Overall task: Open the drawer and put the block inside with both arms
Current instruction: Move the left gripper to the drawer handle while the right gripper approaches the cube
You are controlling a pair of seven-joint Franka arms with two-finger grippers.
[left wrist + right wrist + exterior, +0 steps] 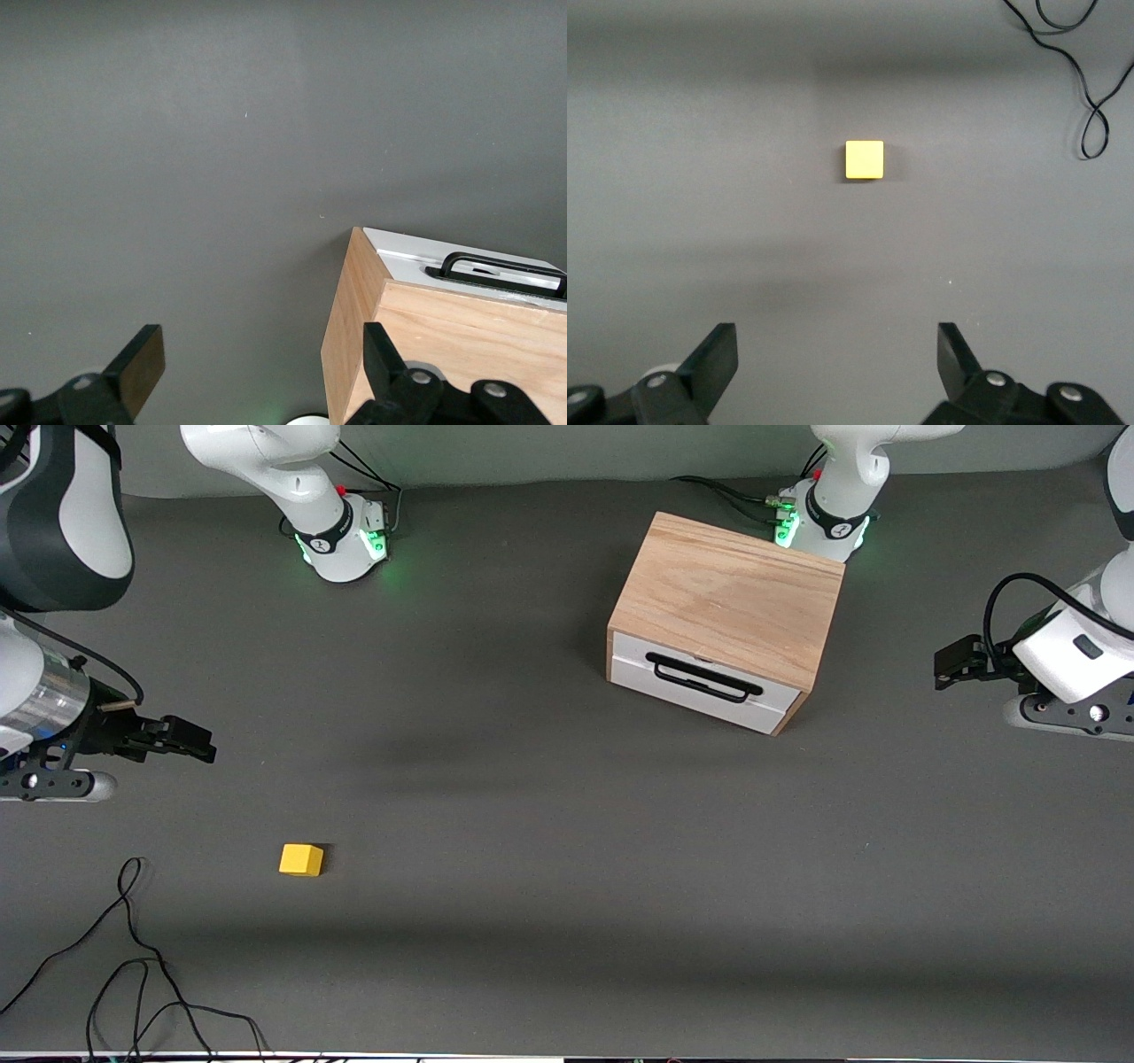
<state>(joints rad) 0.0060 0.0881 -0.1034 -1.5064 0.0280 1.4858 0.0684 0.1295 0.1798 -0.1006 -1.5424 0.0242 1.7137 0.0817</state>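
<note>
The light wooden box [726,598] stands near the left arm's base. Its drawer [700,686] has a white front and a black wire handle [704,677], and it is shut. The yellow block [301,859] lies on the grey table toward the right arm's end. My right gripper [190,740] is open and empty over bare table at that end, apart from the block, which shows in the right wrist view [865,159]. My left gripper [952,664] is open and empty over the table at the left arm's end, beside the box. The left wrist view shows the box [443,354] and its handle [496,270].
Loose black cables [133,957] lie on the table near the front camera at the right arm's end, and show in the right wrist view [1085,80]. The right arm's base [341,540] and the left arm's base [819,522] stand along the table edge farthest from the camera.
</note>
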